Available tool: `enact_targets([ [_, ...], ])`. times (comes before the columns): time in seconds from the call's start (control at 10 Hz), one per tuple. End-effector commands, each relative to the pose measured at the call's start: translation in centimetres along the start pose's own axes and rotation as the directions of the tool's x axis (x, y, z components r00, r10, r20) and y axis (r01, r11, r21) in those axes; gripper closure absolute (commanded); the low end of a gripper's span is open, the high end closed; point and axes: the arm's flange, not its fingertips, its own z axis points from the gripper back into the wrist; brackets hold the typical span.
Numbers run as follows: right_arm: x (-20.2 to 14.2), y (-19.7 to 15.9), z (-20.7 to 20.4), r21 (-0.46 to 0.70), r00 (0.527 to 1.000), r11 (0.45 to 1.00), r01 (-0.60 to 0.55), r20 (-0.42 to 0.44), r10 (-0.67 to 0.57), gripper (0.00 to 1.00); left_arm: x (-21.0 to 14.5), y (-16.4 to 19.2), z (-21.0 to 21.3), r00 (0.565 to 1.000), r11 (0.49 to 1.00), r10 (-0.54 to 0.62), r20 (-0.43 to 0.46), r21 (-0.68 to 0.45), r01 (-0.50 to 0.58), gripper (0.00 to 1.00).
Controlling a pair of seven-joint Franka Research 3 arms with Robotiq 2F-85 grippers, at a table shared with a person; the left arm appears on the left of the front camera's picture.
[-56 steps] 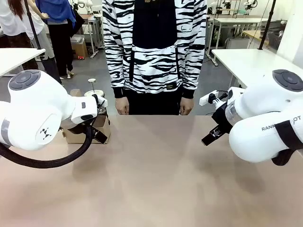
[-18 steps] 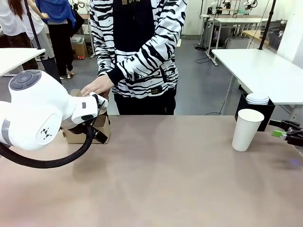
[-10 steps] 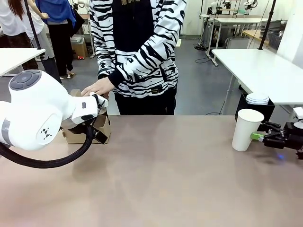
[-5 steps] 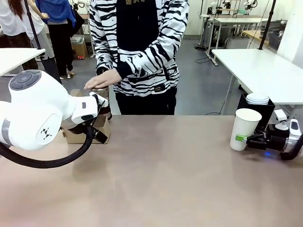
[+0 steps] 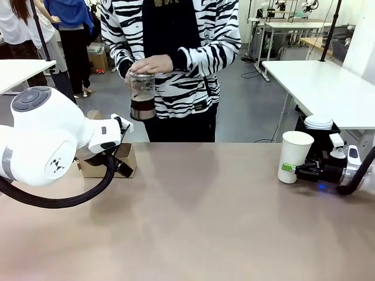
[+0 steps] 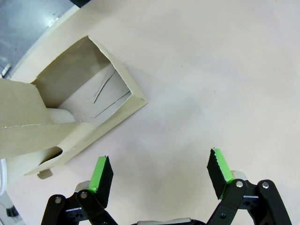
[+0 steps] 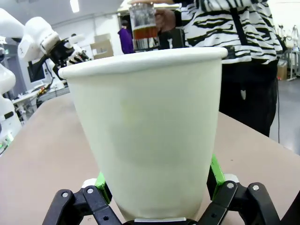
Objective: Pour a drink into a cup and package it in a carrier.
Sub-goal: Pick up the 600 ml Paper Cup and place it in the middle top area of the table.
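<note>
From my console: the right gripper [image 5: 292,167] straddles the base of the plain white tapered paper cup [image 5: 295,153] near the tan table's [image 5: 205,228] right edge. I cannot tell if it grips. The left gripper [image 6: 159,172] gapes empty beside the brown cardboard carrier [image 6: 89,110]. A person's hand [image 5: 153,63] holds a clear pitcher [image 5: 142,93] of dark brown drink [image 5: 142,110] aloft. The hem label [image 5: 205,107] is unreadable.

Bright even o/h light, soft shadows, wide-angle warp.
</note>
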Motion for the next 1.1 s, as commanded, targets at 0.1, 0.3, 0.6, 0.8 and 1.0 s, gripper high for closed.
enact_targets([
  [0.1,0.0,0.0,0.0,0.001,1.000,1.000,-0.003,0.000,0.003,0.20,0.0,0.0,0.0,1.000,1.000,0.001,0.001,-0.002,-0.001,0.00],
  [0.3,0.0,0.0,0.0,0.001,1.000,1.000,-0.003,0.000,0.003,0.20,0.0,0.0,0.0,1.000,1.000,0.001,0.001,-0.002,-0.001,0.00],
  [0.6,4.8,1.8,-2.0,-0.046,0.999,0.998,-0.051,-0.008,0.051,0.19,0.0,0.0,0.0,1.000,1.000,0.001,0.001,-0.002,-0.001,0.00],
  [0.8,8.1,1.3,-6.1,-0.070,0.998,0.996,-0.055,-0.037,0.053,0.19,0.0,0.0,0.0,1.000,1.000,0.001,0.001,-0.002,-0.001,0.00],
  [1.0,9.1,-0.8,-11.3,-0.096,0.998,0.995,-0.035,-0.050,0.031,0.19,0.0,0.0,0.0,1.000,1.000,0.001,0.001,-0.002,-0.001,0.00],
])
